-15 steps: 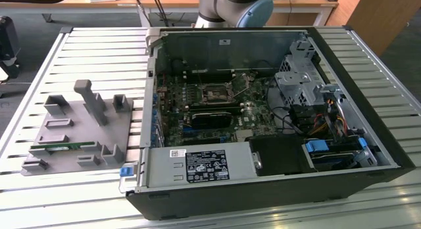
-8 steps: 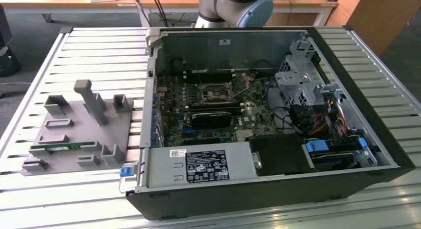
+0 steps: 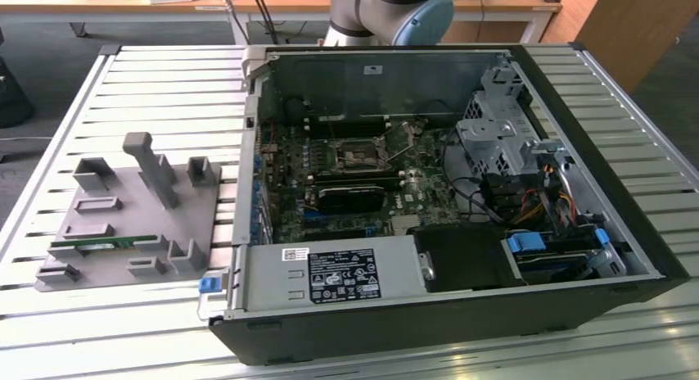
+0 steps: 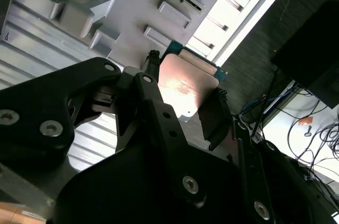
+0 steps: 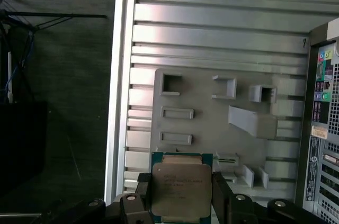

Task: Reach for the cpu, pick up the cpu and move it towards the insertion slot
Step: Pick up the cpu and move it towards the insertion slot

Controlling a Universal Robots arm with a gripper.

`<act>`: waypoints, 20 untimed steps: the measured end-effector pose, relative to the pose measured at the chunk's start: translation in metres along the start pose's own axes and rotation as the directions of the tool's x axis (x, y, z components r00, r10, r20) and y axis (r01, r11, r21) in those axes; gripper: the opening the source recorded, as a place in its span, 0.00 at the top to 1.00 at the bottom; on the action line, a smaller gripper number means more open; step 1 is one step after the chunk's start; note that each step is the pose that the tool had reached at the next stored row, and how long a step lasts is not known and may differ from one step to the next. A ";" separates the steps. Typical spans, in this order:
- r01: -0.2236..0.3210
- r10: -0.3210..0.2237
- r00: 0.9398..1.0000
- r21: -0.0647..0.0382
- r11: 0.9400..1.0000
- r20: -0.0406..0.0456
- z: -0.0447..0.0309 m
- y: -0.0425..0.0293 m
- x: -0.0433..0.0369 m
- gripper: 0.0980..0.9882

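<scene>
Silver-topped and green-edged, one square cpu was clamped between the gripper's two black fingers above the grey tray; one green memory stick lay on it.

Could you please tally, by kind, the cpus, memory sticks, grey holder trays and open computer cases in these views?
cpu: 1
memory stick: 1
grey holder tray: 1
open computer case: 1
Total: 4

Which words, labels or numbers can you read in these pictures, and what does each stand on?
None can be read.
The black label on the power supply: too small.
Print on the cpu, held in the tool: blurred.
The stickers on the case back: blurred.
</scene>
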State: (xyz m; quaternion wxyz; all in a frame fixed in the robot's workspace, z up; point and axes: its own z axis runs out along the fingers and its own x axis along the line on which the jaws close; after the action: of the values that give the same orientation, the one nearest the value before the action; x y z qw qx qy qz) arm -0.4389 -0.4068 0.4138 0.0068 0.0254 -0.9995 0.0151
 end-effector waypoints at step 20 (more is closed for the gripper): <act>0.001 -0.001 1.000 -0.001 1.000 -0.030 -0.0130 -0.0026 -0.0443 0.50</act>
State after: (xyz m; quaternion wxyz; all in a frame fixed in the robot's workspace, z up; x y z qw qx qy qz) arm -0.3944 -0.4067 0.4263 0.0220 0.0256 -0.9993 0.0149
